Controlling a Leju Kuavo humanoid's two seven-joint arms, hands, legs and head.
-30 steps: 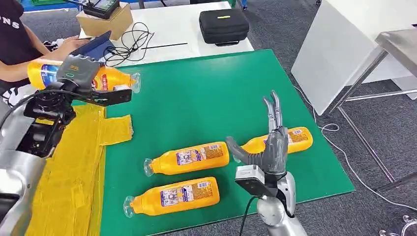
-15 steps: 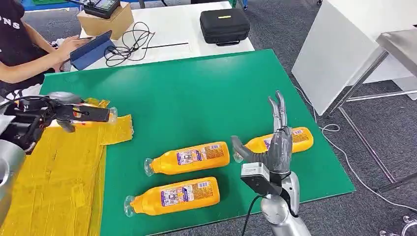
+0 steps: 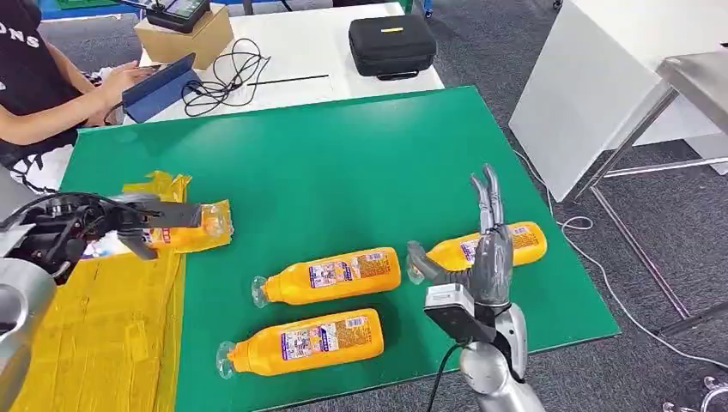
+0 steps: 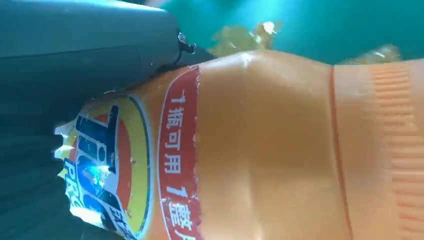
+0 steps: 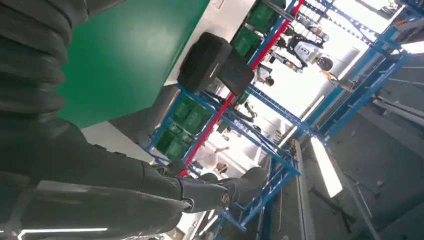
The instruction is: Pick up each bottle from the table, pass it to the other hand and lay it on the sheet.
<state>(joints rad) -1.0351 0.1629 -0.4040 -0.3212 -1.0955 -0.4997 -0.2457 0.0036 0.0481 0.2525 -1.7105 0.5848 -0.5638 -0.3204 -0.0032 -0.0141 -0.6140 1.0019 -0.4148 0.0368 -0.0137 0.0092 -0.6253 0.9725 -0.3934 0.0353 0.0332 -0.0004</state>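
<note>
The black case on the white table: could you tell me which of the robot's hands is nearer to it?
Neither clearly; it looks close. The right hand is raised over the green mat's near right part, below and to the right of the black case; the left hand holds a bottle at the yellow sheet, far left.

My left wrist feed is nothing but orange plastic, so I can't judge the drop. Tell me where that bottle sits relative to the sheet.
Observer: The left robot hand holds the orange bottle low at the yellow sheet's edge beside the green mat. I cannot tell whether it touches.
Operator: Report the other hand.
Observer: The right robot hand is raised over the mat, fingers apart, empty.
Operator: Count the bottles on the mat.
Observer: Three: the front bottle, the middle bottle and the right-side bottle.
</note>
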